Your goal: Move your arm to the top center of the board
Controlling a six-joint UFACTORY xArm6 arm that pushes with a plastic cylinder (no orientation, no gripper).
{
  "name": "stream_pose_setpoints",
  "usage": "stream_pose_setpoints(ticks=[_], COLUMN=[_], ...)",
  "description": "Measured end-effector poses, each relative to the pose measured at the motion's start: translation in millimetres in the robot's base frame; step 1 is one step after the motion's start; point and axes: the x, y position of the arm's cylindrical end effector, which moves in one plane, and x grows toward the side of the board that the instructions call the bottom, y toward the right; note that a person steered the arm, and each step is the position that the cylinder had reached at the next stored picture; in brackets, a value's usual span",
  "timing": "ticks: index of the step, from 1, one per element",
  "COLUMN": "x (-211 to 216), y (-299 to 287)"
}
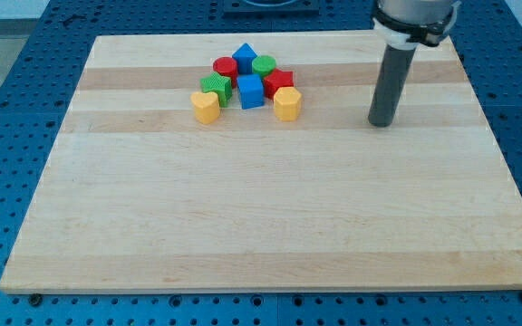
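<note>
Nearest the camera lies the bare lower stretch of the wooden board (261, 235), which rests on a blue perforated table (7, 54). Further up, at about 11 o'clock from the board's middle, eight blocks sit packed in one tight cluster.

At the cluster's near edge are two yellow pieces: the yellow block on the left (205, 106), roughly heart-shaped, and the yellow block on the right (286, 103), hexagonal in form. Between them, slightly further back, stands the blue cube (250, 91). At 9 o'clock from that cube sits the green block (215, 89), ribbed on top; at 3 o'clock from the cube sits the red block (278, 81). Behind these are the red cylinder (225, 66), the blue triangular block (245, 57) and the green cylinder (264, 64), side by side from the view's left to right.

My tip (381, 122) rests on the board well apart from the cluster, at roughly 3 o'clock from it, in the upper right part of the board. The rod is a plain pusher; it touches no block and holds nothing.
</note>
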Motion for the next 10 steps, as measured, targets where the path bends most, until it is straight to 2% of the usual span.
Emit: stream_pose_setpoints(ticks=[2,3,5,8,10], x=[-9.5,-47.3,-58.4,-110.4,-170.5], y=[5.3,4.7,4.4,-19.1,-62.8])
